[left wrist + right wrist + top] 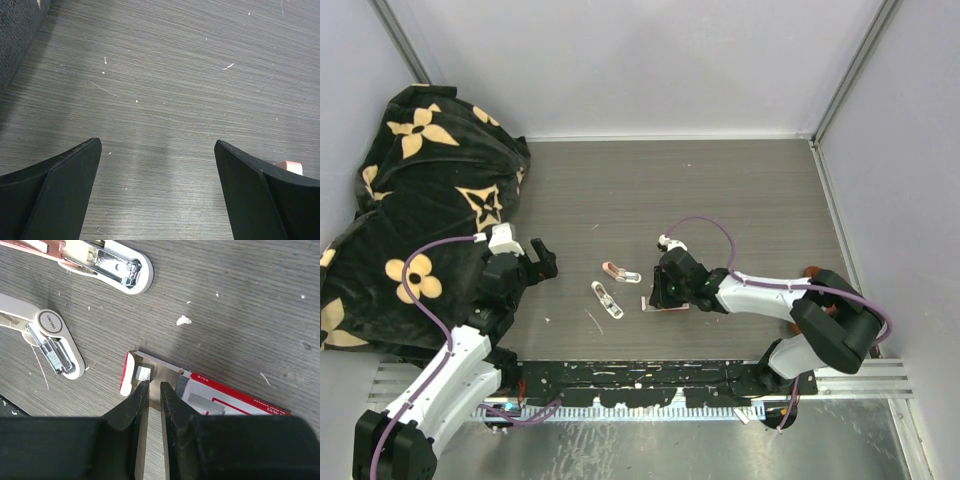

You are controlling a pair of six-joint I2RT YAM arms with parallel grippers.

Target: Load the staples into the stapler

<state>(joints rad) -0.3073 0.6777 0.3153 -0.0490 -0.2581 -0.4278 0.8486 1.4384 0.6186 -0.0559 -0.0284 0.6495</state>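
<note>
Two black fingers of the right gripper (152, 386) are drawn almost together, with only a thin slit between them and nothing visibly pinched in it. Their tips reach into the tan tray (159, 371), which is slid out of the staple box (227, 401). They stop just behind a short silvery block of staples (144, 373) at the tray's far end. The narrow setting probably lets the fingers fit between the tray walls and close on so small a piece.

The box lies flat on the table (720, 190), red-and-white label up, with its open end turned toward the staplers. Near it, but not touching, lie the pink-trimmed stapler (107, 267) and the all-white stapler (52, 342). Both have their metal parts facing up, apparently laid open for loading.

Well apart, the left gripper (157, 145) hovers with its fingers spread wide over bare wood, beside the black flowered blanket (420, 180). It holds nothing, and is likely waiting to steady a stapler.
</note>
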